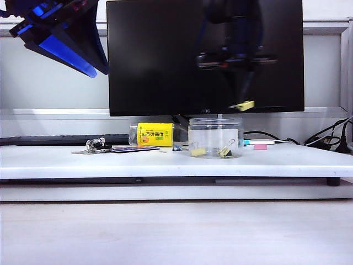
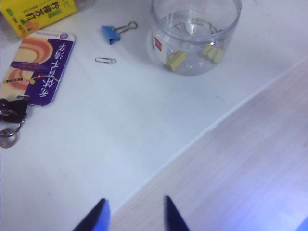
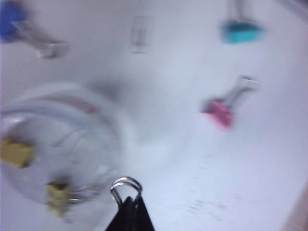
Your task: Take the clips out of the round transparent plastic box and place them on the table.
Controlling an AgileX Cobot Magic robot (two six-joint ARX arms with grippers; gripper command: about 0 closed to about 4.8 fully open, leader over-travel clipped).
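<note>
we have the right gripper [image 1: 246, 105] up in front of the dark monitor [image 1: 165, 55], above the round transparent plastic box [image 1: 215, 138], its jaws clenched on 1 yellow clip [image 1: 243, 105] by the wire handle; in the right wrist view the silver loop [image 3: 126, 185] shows at the pinched tips. the left gripper [image 2: 134, 214] hangs released, jaws apart, over the near edge of the table [image 2: 120, 144], holding nothing.

the step in hand, as we judge it, is carrying this clip clear of the jar and setting it down. to do it well we should move sideways until the clip is past the rim, come down low over a bare patch of white board, away from the teal clip [image 3: 240, 32] and the pink clip [image 3: 219, 111], and only then let go, so the light clip does not bounce or skid back toward the jar.

the box is squat, clear and open-topped, standing upright on the table near the yellow-labelled bottle [image 1: 154, 134]. at least 2 yellow clips [image 2: 176, 60] lie on its floor, small, with thin wire handles, one nearer the wall on each side.
</note>
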